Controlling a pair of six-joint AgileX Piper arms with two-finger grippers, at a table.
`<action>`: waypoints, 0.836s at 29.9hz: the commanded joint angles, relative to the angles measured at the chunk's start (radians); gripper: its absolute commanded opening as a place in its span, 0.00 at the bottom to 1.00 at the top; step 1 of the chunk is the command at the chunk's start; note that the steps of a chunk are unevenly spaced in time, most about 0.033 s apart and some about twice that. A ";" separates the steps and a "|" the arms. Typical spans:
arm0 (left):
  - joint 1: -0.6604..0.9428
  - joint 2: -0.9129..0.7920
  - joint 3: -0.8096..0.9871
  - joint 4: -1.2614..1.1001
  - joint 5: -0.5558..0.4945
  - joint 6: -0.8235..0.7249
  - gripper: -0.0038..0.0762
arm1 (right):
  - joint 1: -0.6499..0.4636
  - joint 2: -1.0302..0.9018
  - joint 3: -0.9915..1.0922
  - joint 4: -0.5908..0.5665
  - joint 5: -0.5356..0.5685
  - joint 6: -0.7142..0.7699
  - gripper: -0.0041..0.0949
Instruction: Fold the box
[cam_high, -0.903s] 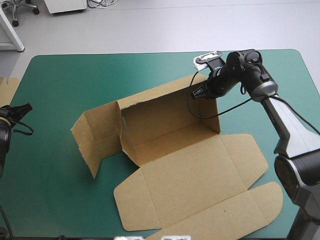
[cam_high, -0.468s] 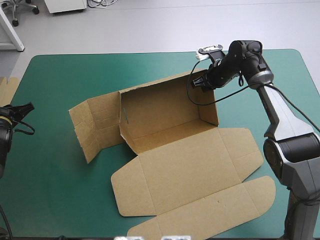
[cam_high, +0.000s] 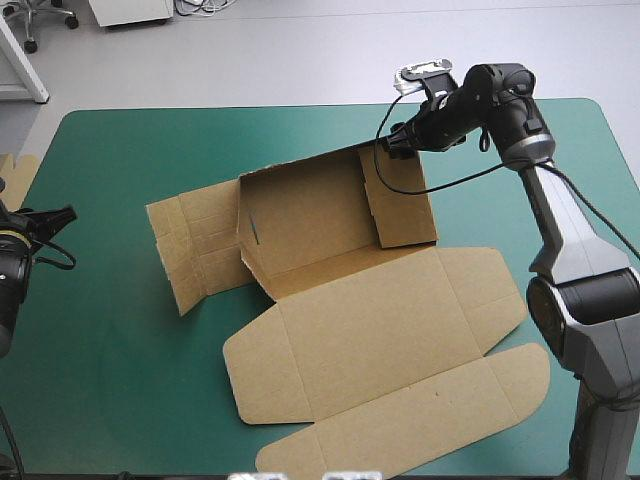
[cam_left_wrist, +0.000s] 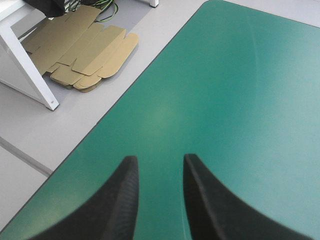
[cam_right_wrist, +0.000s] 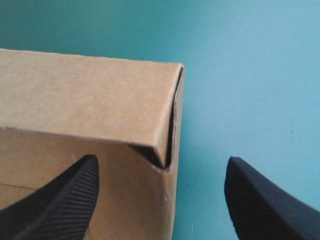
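Observation:
The brown box (cam_high: 375, 330) lies mid-table, its lid panels flat toward the near edge. Its back wall (cam_high: 300, 205) stands raised, with the right side flap (cam_high: 400, 205) turned inward against it. The left flap (cam_high: 190, 250) leans outward, low. My right gripper (cam_high: 397, 140) hovers at the far right top corner of the raised wall. In the right wrist view that gripper (cam_right_wrist: 162, 162) is open, its black fingers (cam_right_wrist: 65, 200) wide apart around the box corner (cam_right_wrist: 165, 125) without touching it. My left gripper (cam_high: 58, 216) waits at the table's left edge; the left wrist view shows it (cam_left_wrist: 159, 159) open over bare teal-green cover.
A stack of flat brown board (cam_left_wrist: 80, 50) lies on the floor beyond the table's left edge, beside a white table leg (cam_left_wrist: 27, 70); its edge (cam_high: 15, 175) shows in the high view. Bare teal-green cover (cam_high: 110, 380) spreads left of the box.
My right gripper has gone from shut on the wall's top corner to wide open, letting go and backing off slightly. The right side flap swung inward and the left flap still leans outward.

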 joint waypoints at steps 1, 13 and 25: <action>-0.006 -0.025 -0.024 0.016 -0.058 0.000 0.33 | -0.005 -0.121 -0.039 -0.009 0.028 0.002 0.66; -0.006 -0.025 -0.024 0.016 -0.056 0.000 0.33 | -0.005 -0.495 0.445 -0.013 -0.157 -0.036 0.61; -0.006 -0.025 -0.024 0.009 -0.056 0.000 0.33 | 0.038 -0.690 1.120 0.085 -0.778 -0.096 0.62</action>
